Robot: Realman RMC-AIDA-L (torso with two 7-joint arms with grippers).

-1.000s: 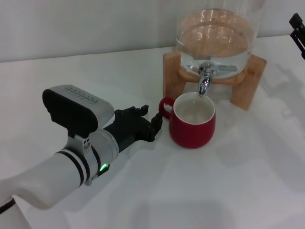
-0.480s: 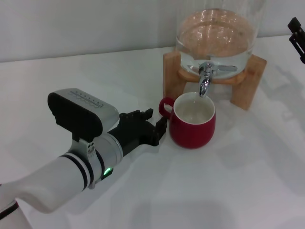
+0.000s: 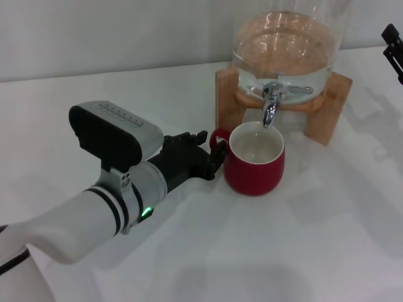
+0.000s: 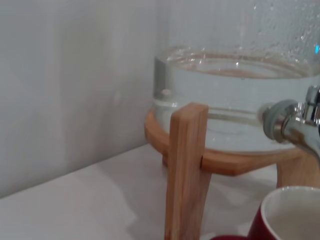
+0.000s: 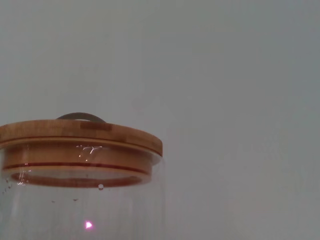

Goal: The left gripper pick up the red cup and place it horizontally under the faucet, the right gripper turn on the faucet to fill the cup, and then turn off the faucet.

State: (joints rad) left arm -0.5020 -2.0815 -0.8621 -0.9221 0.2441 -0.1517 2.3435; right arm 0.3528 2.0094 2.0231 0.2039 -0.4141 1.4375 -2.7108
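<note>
The red cup (image 3: pixel 255 165) stands upright on the white table, right under the spout of the chrome faucet (image 3: pixel 271 104). Its loop handle points toward my left arm. My left gripper (image 3: pixel 212 151) is open, its black fingertips (image 3: pixel 201 134) at the cup's handle, one on each side. The left wrist view shows the cup's rim (image 4: pixel 292 215) and the faucet (image 4: pixel 295 125) close by. My right gripper (image 3: pixel 394 44) hangs at the far right edge, high and well away from the faucet; only part of it shows.
The glass dispenser (image 3: pixel 286 44) holds water and rests on a wooden stand (image 3: pixel 327 104) at the back. Its wooden lid shows in the right wrist view (image 5: pixel 75 137). The white table (image 3: pixel 327 239) stretches in front and to the right.
My left arm has moved to the right, toward the cup, bringing its fingertips up to the handle. The cup and the right gripper have not moved.
</note>
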